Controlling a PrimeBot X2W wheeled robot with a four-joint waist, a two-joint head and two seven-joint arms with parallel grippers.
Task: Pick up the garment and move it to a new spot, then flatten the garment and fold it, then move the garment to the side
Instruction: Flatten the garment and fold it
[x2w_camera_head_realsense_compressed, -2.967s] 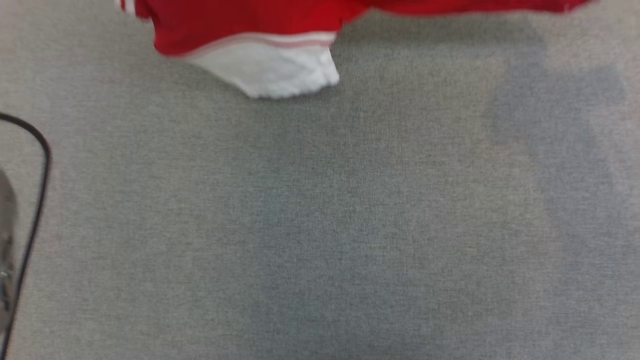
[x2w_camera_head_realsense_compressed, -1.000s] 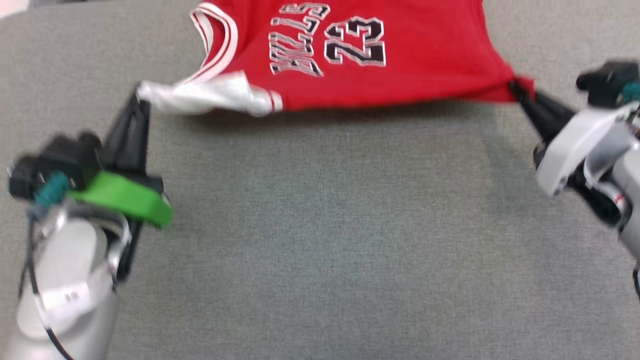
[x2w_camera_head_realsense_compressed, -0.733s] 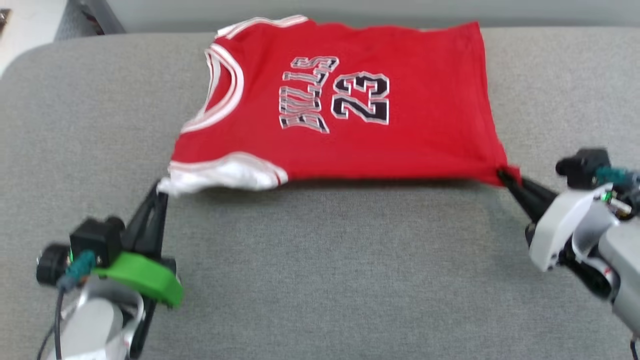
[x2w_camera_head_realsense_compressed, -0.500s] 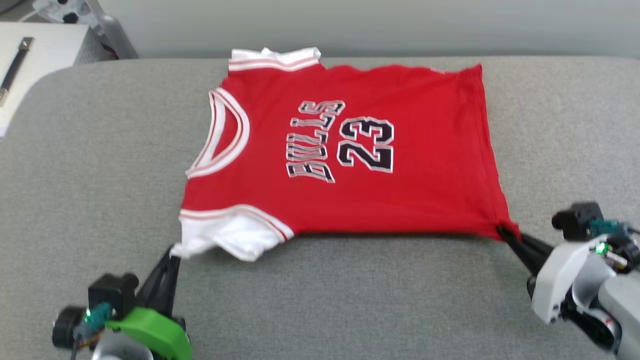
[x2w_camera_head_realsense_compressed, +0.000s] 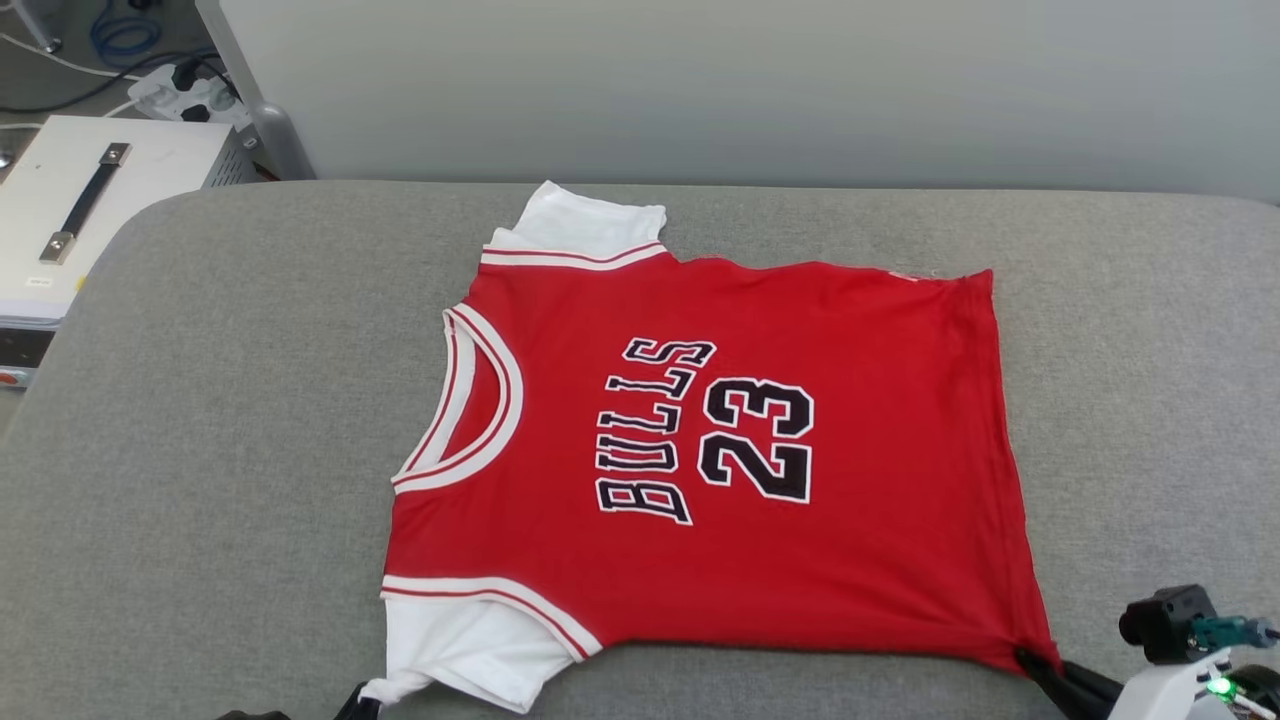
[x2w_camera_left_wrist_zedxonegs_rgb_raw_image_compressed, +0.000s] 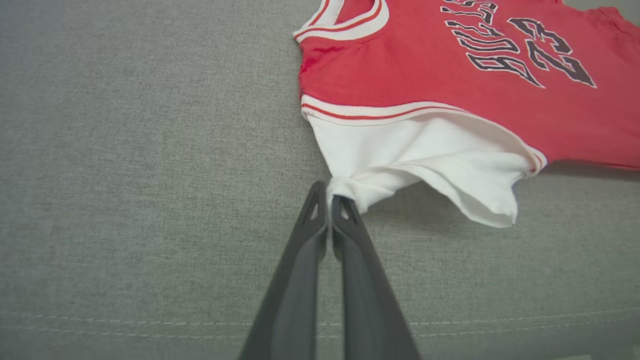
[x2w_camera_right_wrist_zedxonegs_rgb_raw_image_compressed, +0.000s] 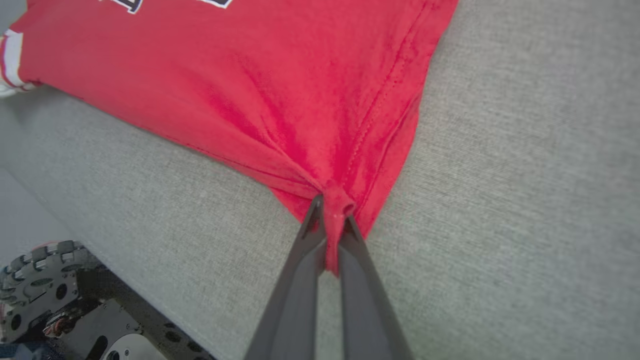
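While the left gripper (x2w_camera_left_wrist_zedxonegs_rgb_raw_image_compressed: 329, 197) is pinching the garment's (x2w_camera_head_realsense_compressed: 880, 420) sleeve (x2w_camera_left_wrist_zedxonegs_rgb_raw_image_compressed: 400, 155) and the right gripper (x2w_camera_right_wrist_zedxonegs_rgb_raw_image_compressed: 332, 207) its hem corner (x2w_camera_right_wrist_zedxonegs_rgb_raw_image_compressed: 350, 165), flattening is apparently finishing; folding is calling for fresh grips.

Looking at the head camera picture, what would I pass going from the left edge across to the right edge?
White box with a black handle → striped collar of the garment → its black number 23 → the right gripper, shut on the garment's near corner.
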